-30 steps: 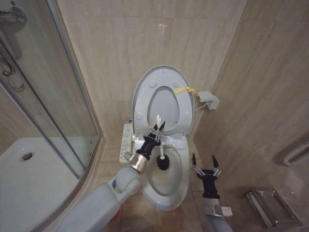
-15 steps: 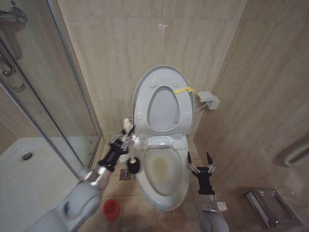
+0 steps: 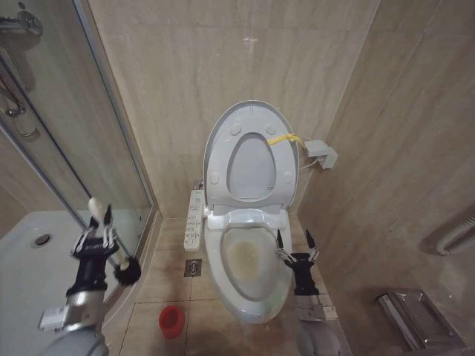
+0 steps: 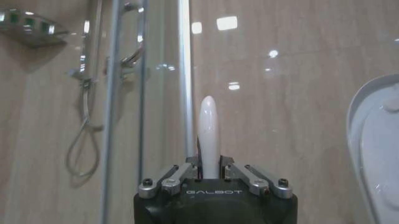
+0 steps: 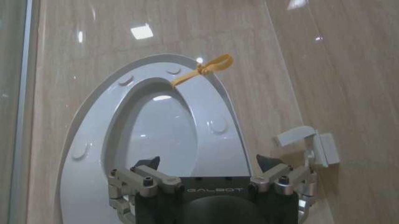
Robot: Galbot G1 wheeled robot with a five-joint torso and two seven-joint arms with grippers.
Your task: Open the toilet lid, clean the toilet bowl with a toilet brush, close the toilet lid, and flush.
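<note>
**Brush out of the bowl, lid up, right arm waiting**

Far left, at about 9 o'clock from the toilet: curved glass shower door (image 3: 67,148), white shower tray (image 3: 30,259) with its drain (image 3: 41,239) behind it. Wrist camera picks up a hose and hand shower (image 4: 87,93) on the beige tiled wall past the glass.

Left gripper (image 3: 99,237) is up in front of that shower glass, well away from the toilet, fingers clamped on the toilet brush (image 3: 111,245). White handle tip sticks out above the fingers; dark bristle head hangs below, toward 4 o'clock of the gripper, in the air over the floor.

Small red cup holder (image 3: 171,320) sits on the beige floor tiles, at about 8 o'clock of the bowl. Floor drain (image 3: 191,268) just beside the bowl's left flank.

Middle: toilet bowl (image 3: 252,297) open, yellowish stain inside. White button panel (image 3: 194,220) along its left side. Toilet lid (image 3: 223,141) stands upright against the back wall at 12 o'clock, seat ring raised with it, yellow strap (image 3: 280,138) at the upper right edge.

Right gripper (image 3: 295,248) hovers at the bowl's right rim, about 3 o'clock, fingers spread apart, holding nothing. White wall fitting (image 3: 320,154) right of the lid. Metal box (image 3: 415,319) low on the wall at far right.
</note>
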